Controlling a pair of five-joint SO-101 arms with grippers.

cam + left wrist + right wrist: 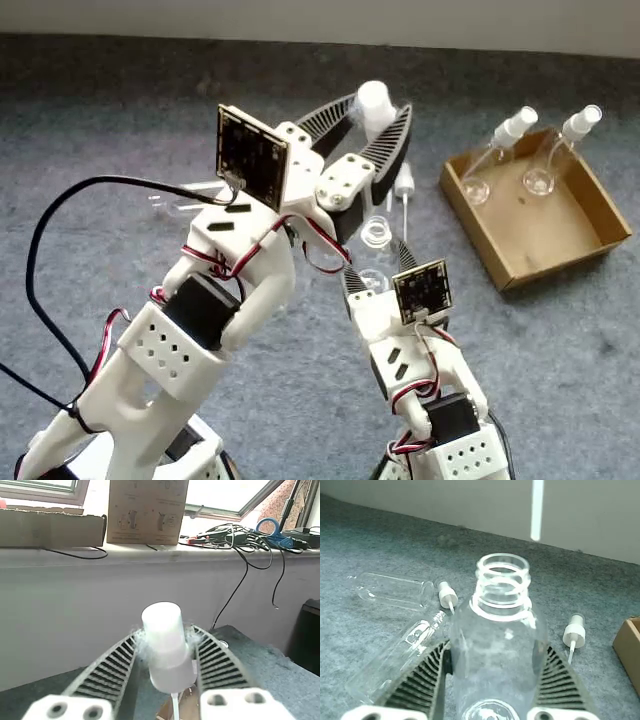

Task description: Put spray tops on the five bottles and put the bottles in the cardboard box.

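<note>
Over the grey carpet (120,110), near the far middle of the high view: left gripper (376,108) held up high, pinching a white spray top (164,645) between its ribbed fingers (112,667); cap end up, thin dip tube (537,510) hanging straight down. Below that tube but off to one side - apart from it, not yet touching - the open threaded neck of an upright bottle (497,630), clear glass, no top on it; gripped around its body by the right gripper (496,652), fingers pressed against both sides.

On the carpet beside the right gripper: two lying bottles, both clear and uncapped; one (390,589) farther off, the other (402,652) just beside the gripper's finger. Close to the base of the farther one, a loose spray top (446,594); on the opposite side, toward the box, a second loose spray top (572,632), also lying flat.

At the right of the high view: the cardboard box (478,232), open, low-walled; inside it two capped bottles (495,160) (555,155) side by side - white spray tops resting over the far rim.
</note>
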